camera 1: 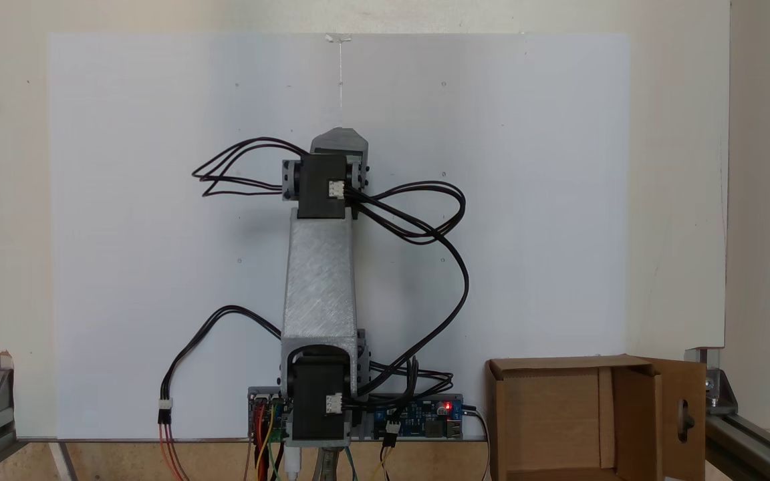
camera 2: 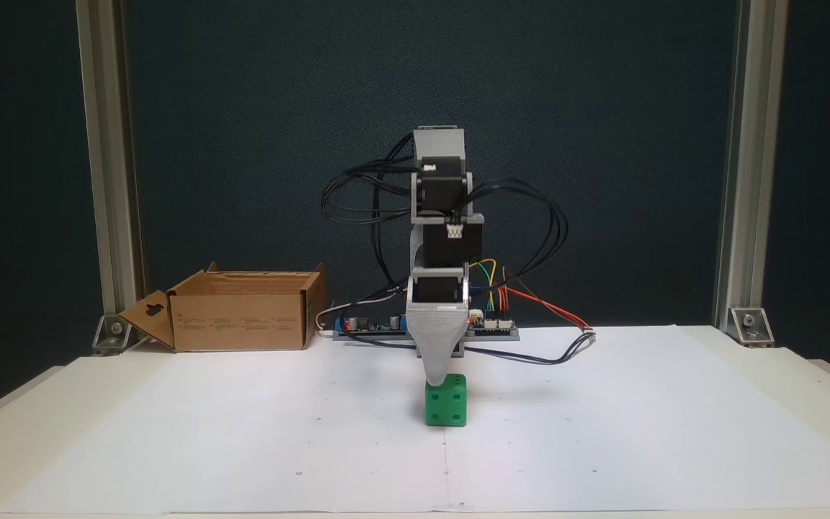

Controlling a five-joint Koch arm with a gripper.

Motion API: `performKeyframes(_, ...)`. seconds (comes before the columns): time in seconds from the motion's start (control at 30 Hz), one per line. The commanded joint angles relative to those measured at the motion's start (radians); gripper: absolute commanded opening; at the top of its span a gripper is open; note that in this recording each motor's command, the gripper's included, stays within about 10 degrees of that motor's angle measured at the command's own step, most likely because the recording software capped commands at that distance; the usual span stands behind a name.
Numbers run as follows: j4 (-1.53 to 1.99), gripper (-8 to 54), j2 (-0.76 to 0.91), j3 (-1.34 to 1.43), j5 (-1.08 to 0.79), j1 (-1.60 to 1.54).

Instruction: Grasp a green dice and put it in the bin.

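Lab bench: aluminium frame posts (camera 2: 101,180), exposed circuit boards (camera 1: 418,414), white paper sheet (camera 2: 602,432).

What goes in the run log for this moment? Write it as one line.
phase: reach | pincer: tip down at green dice, state unclear | green dice: on white sheet, not lifted | bin: open, apart at table's rear

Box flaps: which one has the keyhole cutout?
The end flap of the box, splayed outward on the side farthest from the die. The other flaps are plain cardboard with no hole.
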Motion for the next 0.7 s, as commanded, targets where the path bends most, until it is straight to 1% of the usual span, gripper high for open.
performKeyframes(0.0, -0.015, 44.8, 0.020, -0.011, 0.041, -0.008)
performKeyframes(0.2, -0.071, 44.7, 0.020, 0.044, 0.041, -0.015)
performKeyframes(0.67, -0.124, 43.2, 0.014, 0.067, 0.057, -0.021)
